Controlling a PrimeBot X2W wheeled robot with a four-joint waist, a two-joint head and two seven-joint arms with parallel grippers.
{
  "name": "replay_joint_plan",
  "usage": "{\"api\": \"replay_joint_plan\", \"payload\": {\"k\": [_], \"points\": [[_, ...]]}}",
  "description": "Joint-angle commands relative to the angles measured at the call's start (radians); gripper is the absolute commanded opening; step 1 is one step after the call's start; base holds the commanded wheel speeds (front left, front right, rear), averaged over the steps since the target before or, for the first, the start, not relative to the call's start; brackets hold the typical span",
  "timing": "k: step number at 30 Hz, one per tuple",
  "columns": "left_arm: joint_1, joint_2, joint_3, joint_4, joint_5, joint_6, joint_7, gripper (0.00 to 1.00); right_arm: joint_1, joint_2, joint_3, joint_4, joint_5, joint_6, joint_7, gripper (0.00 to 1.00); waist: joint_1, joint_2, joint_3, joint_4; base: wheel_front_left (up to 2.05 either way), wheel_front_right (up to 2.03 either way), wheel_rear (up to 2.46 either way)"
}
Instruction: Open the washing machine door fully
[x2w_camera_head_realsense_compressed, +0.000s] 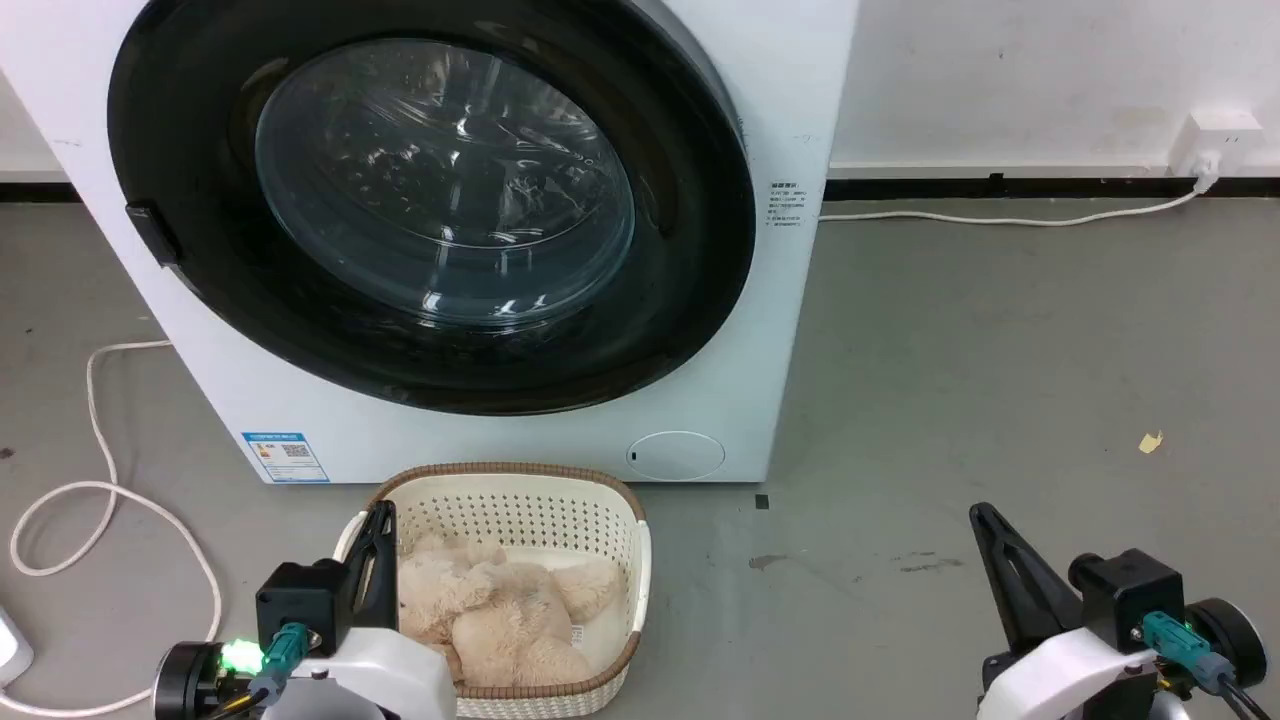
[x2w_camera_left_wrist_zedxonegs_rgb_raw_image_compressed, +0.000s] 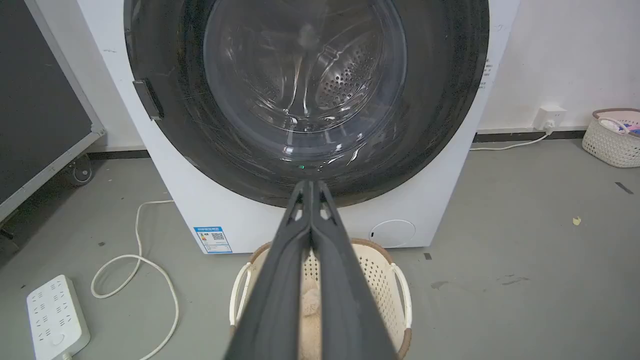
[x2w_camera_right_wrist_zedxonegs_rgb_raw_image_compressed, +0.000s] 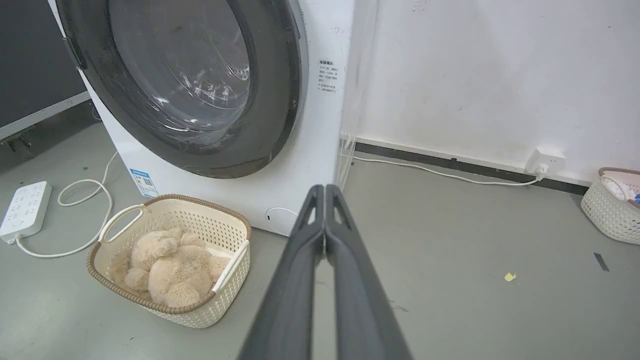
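The white washing machine stands ahead on the grey floor. Its glossy black round door with the bulging glass bowl lies flat against the front, a small black handle tab on its left rim. My left gripper rests low at the left over the basket, fingers pressed together and empty; its wrist view has the door straight ahead. At the lower right, above bare floor, my right gripper is shut too. The right wrist view catches the door at a slant.
A cream perforated basket holding a beige plush toy sits right before the machine. White cable loops and a power strip lie on the left floor. Another basket stands by the right wall. A dark panel on wheels stands left.
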Motion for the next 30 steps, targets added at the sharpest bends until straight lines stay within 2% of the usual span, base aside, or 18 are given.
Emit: {"api": "replay_joint_plan", "payload": {"k": [1,30], "points": [[-0.005,0.000,0.001,-0.004,0.009,0.003,0.000,0.00,-0.012,0.005,0.000,-0.004,-0.005,-0.002,0.000,0.00,0.0000,0.0000,0.000,0.000,0.00,0.00,0.00],[-0.005,0.000,0.001,-0.004,0.009,0.003,0.000,0.00,-0.012,0.005,0.000,-0.004,-0.005,-0.002,0.000,0.00,0.0000,0.0000,0.000,0.000,0.00,0.00,0.00]]}}
